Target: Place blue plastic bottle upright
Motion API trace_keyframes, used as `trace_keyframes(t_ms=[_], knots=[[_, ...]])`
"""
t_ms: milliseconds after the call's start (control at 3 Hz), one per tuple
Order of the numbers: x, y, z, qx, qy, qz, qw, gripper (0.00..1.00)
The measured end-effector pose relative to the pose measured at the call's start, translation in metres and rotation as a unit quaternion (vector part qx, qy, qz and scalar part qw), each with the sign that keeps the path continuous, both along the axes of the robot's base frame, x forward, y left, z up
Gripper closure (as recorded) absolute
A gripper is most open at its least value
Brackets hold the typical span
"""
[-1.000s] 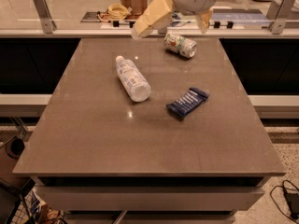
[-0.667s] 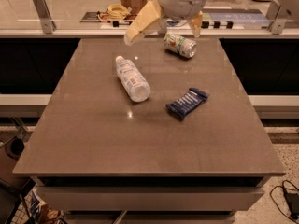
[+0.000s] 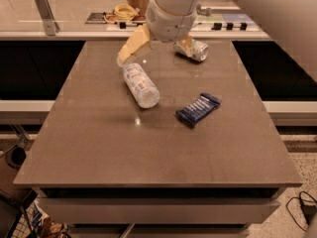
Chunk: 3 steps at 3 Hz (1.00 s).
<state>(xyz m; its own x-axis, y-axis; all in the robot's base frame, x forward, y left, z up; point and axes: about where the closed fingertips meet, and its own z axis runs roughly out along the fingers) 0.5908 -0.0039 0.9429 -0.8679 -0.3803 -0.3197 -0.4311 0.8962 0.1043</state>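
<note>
The gripper (image 3: 154, 54) hangs over the table's (image 3: 148, 157) far side, fingers spread wide and holding nothing. One tip sits by the blue plastic bottle's (image 3: 141, 85) neck end, the other beside the metal can (image 3: 194, 49) at 1 o'clock. An off-centre descent could roll the round bottle or clip the can. The bottle lies on its side at 11 o'clock of centre, clear, pale bluish, white-labelled, with its base toward 5 o'clock.
</note>
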Motion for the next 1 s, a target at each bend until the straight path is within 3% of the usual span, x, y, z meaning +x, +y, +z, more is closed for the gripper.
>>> trace_keyframes(t_ms=[1000], knots=[[0.016,0.069,-0.051,-0.040,-0.021,0.034,0.9984,0.00]])
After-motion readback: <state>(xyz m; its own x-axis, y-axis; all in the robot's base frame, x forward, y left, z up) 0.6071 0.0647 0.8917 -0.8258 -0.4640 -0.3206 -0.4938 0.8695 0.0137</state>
